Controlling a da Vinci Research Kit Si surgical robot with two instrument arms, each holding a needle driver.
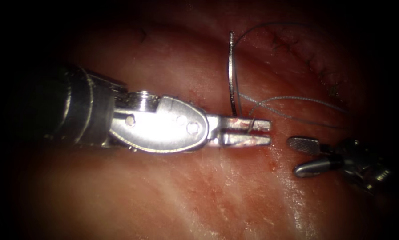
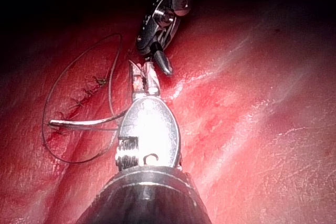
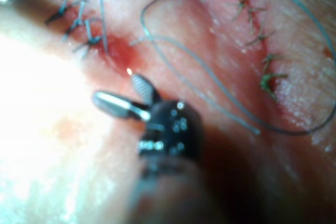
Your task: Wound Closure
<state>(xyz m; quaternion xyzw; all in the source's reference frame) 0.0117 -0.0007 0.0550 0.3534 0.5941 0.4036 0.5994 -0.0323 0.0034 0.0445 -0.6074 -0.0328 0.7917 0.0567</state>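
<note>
Left pincer (image 1: 252, 132) nearly shut, gripping needle (image 1: 231, 75) near its lower end; needle rises above jaws. Right pincer (image 1: 305, 156) wide open, empty, just beside.

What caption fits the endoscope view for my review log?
Left end effector at the tissue beside the upright needle; thread loops nearby; right end effector open, holding nothing.
</note>
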